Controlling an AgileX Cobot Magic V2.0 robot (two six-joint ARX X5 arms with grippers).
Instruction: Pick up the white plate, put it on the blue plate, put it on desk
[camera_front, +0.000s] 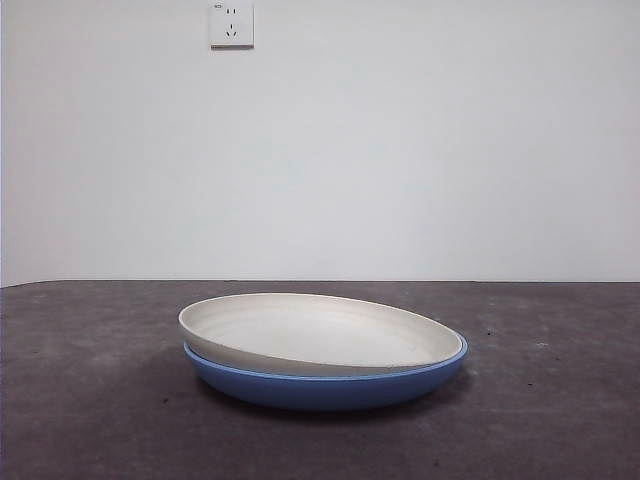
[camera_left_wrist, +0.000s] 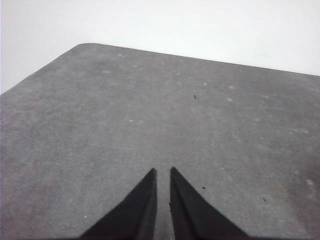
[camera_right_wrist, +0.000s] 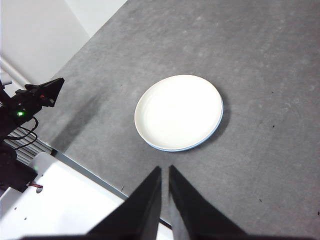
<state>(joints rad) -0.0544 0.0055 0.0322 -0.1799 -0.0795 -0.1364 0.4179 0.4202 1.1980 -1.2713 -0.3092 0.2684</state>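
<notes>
The white plate (camera_front: 318, 333) lies inside the blue plate (camera_front: 330, 385), tilted a little so its left rim rides higher, in the middle of the desk (camera_front: 90, 400). In the right wrist view the white plate (camera_right_wrist: 178, 111) is seen from high above, with only a thin crescent of the blue plate (camera_right_wrist: 210, 135) showing at its edge. My right gripper (camera_right_wrist: 165, 172) hangs high over the desk's near edge, shut and empty, well clear of the plates. My left gripper (camera_left_wrist: 163, 174) is shut over bare desk (camera_left_wrist: 150, 115), with no plate in its view.
A white wall with a power socket (camera_front: 231, 24) stands behind the desk. In the right wrist view a white base panel (camera_right_wrist: 55, 200) and a black arm part with a green light (camera_right_wrist: 25, 107) sit beyond the desk's edge.
</notes>
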